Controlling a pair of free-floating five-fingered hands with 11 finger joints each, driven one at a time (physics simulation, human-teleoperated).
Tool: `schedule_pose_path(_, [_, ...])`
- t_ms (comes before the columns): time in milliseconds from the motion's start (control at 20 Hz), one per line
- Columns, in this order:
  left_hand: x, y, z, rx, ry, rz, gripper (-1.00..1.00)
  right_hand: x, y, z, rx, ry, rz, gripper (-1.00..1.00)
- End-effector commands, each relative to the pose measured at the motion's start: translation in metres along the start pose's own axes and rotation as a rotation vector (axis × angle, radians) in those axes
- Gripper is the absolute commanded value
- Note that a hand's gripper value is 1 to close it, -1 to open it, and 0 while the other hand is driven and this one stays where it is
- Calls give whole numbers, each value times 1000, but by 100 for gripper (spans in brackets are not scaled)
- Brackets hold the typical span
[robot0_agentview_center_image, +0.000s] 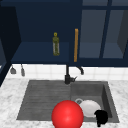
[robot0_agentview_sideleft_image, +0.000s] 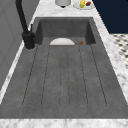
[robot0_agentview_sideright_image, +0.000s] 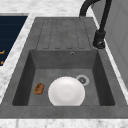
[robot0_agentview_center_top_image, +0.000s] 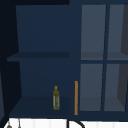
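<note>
A white plate (robot0_agentview_center_image: 88, 107) lies on the floor of the sink basin (robot0_agentview_center_image: 106, 95), next to the drain (robot0_agentview_center_image: 78, 101). My right hand (robot0_agentview_center_image: 101, 117) hangs at the basin's front right corner, just in front of the plate's right edge. A big red ball (robot0_agentview_center_image: 67, 115) sits in the foreground left of the plate and covers part of its rim. In the right side view the plate (robot0_agentview_sideright_image: 66, 91) fills the near middle of the basin, with a small brown scrubber (robot0_agentview_sideright_image: 39, 88) to its left. The plate (robot0_agentview_sideleft_image: 62, 41) and the scrubber (robot0_agentview_sideleft_image: 81, 43) also peek over the basin's edge in the left side view.
A black faucet (robot0_agentview_center_image: 67, 75) stands behind the ribbed draining board (robot0_agentview_center_image: 45, 97). Above, an open dark blue cabinet holds a green bottle (robot0_agentview_center_image: 56, 44) beside an orange door handle (robot0_agentview_center_image: 76, 45). Utensils (robot0_agentview_center_image: 13, 70) hang on the wall at left. A dish of food (robot0_agentview_sideleft_image: 82, 3) stands on the far counter.
</note>
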Motion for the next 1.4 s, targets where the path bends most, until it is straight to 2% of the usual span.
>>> schedule_pose_path(0, [4,16,20,52,2,67,-100,0,0,0,0,0,0,0])
schedule_pose_path(250, [11,38,28,35,2,92,-100,0,0,0,0,0,0,0])
schedule_pose_path(400, [13,41,28,24,-4,47,-100,0,0,0,0,0,0,0])
schedule_pose_path(500, [14,49,27,15,-2,40,-100,0,0,0,0,0,0,0])
schedule_pose_path(850, [23,86,23,12,19,79,-100,0,0,0,0,0,0,0])
schedule_pose_path(1250, [36,133,17,2,26,87,-100,0,0,0,0,0,0,0])
schedule_pose_path(1350, [43,137,13,-1,34,72,-100,0,0,0,0,0,0,0])
